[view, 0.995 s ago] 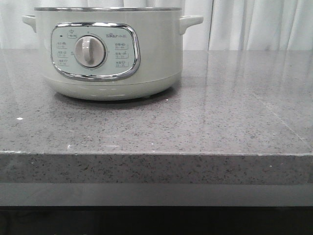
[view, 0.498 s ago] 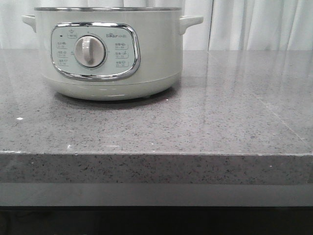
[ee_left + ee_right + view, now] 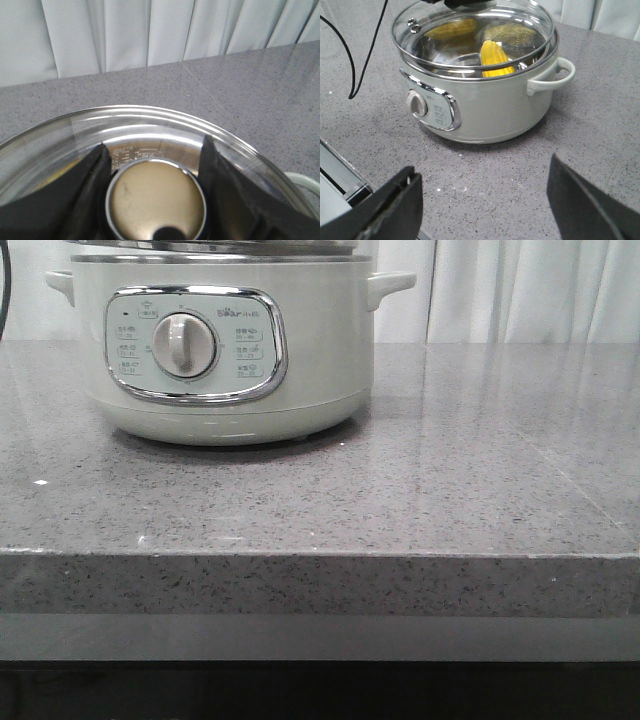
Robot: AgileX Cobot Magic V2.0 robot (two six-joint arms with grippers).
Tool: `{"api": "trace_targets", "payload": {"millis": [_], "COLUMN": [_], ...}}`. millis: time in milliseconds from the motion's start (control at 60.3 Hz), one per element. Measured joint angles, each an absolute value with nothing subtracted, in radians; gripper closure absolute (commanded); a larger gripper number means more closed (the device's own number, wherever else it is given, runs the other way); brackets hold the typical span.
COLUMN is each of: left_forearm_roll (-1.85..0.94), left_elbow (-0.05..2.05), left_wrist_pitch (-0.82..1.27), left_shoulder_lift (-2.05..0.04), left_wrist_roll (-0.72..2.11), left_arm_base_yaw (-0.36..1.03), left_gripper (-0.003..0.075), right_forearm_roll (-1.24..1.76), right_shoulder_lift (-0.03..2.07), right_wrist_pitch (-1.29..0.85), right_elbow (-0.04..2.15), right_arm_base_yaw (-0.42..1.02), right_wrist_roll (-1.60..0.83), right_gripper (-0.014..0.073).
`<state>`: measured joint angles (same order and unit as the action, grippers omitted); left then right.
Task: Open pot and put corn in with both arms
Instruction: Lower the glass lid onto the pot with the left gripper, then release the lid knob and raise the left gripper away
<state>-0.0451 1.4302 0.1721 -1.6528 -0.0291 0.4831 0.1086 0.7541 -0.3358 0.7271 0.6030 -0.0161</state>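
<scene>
Roughly, nearest to farthest:

Counter edge: the speckled grey counter (image 3: pixel 420 500) runs bare from its front lip up to the pot, as the front view shows.

Right gripper: the right gripper (image 3: pixel 485 200) hangs over the counter in front of the pot, fingers (image 3: pixel 395 202) spread wide with nothing between them. I judge it empty because its share of the job, delivering the cob, looks finished.

Pot: the pot (image 3: pixel 225 350) stands on the robot's left part of the counter, dial (image 3: pixel 184 345) facing the robot.

Corn: the corn (image 3: pixel 494 57) lies inside the pot, seen through the glass; the other yellowish shapes beside it under the glass I cannot identify.

Lid: the glass lid (image 3: pixel 475 32) sits over the steel rim, slightly askew in the right wrist view; whether it rests fully on the rim or hovers just above, I cannot tell.

Left gripper: the left gripper (image 3: pixel 155 150) is clamped around the lid's knob (image 3: pixel 156 200), one finger on each side. That grip makes sense, since the knob is the only handle for carrying the lid.

Backdrop: pale curtains (image 3: pixel 530 290) hang behind the counter.
</scene>
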Motion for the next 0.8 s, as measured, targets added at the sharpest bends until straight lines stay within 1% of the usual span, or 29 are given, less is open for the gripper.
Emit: {"api": "trace_targets", "payload": {"millis": [796], "left_forearm_roll": [-0.113], "left_elbow": [1.442], "left_wrist_pitch": [0.218], "left_shoulder_lift": [-1.663], "left_wrist_roll": [-0.019], "left_arm_base_yaw": [0.483], "left_gripper": [0.0471], "right_forearm_roll": [0.109], "right_shoulder_lift": [0.754], "right_wrist_pitch": [-0.336], "right_elbow": [0.727], "right_arm_base_yaw": [0.603], "right_wrist_roll": [-0.016], "right_gripper": [0.0052]}}
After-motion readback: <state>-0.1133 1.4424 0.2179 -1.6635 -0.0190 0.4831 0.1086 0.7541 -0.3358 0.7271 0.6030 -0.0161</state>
